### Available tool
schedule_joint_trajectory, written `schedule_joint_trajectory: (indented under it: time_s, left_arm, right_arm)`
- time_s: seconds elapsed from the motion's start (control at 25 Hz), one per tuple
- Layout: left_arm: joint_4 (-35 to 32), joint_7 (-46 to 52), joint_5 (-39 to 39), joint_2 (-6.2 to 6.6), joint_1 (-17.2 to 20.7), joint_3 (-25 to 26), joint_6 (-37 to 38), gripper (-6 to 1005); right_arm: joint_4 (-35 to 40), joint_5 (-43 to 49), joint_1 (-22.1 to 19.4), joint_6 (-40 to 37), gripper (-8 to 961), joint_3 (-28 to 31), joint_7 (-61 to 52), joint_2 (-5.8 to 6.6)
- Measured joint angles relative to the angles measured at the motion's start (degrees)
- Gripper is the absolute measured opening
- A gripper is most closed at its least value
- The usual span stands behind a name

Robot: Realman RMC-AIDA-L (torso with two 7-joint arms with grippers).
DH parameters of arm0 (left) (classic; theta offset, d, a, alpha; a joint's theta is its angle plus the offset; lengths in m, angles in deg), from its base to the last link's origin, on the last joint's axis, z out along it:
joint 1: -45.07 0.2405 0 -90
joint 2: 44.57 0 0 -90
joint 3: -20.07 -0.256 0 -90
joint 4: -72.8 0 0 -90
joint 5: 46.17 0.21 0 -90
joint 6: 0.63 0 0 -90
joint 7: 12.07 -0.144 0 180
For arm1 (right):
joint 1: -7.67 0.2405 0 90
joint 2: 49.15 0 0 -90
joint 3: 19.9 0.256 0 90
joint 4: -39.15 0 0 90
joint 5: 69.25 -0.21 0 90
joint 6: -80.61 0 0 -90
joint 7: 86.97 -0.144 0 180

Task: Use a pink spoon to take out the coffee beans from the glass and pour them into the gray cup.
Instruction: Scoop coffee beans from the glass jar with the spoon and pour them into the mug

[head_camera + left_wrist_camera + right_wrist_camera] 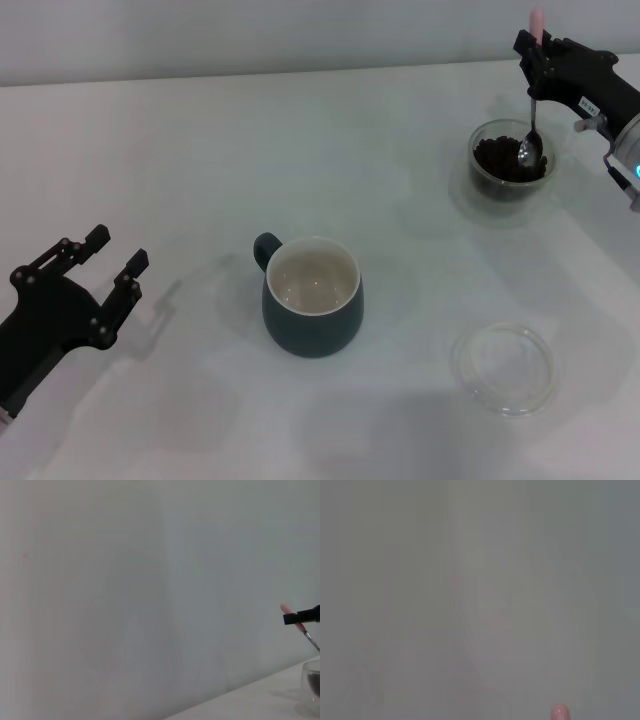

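Observation:
At the far right of the head view my right gripper [533,62] is shut on the pink spoon [533,95], holding it upright by its handle. The spoon's metal bowl dips into the coffee beans [502,160] inside the clear glass [488,180]. The gray cup [312,297] stands near the table's middle, cream inside and holding nothing, its handle toward the back left. My left gripper [107,262] rests open at the near left, apart from everything. The left wrist view catches the spoon [287,611] and the glass [312,682] far off. Only the handle tip of the spoon [560,712] shows in the right wrist view.
A flat shallow clear dish [502,367] lies at the near right, in front of the glass and to the right of the cup. The white table [200,150] stretches between cup and glass, with a pale wall behind it.

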Motion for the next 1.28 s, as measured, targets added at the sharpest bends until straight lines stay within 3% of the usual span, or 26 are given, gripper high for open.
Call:
schedule_joint_trajectory:
  time_s: [0.76, 1.28]
  left_arm:
    - [0.0, -0.1, 0.0, 0.02, 0.2, 0.0, -0.2, 462]
    - [0.4, -0.7, 0.0, -0.15, 0.1, -0.2, -0.2, 460]
  right_arm:
    - [-2.6, -4.0, -0.7, -3.4, 146, -0.1, -13.4, -0.01]
    - [-1.9, -4.0, -1.4, -5.6, 145, 0.0, -31.7, 0.41]
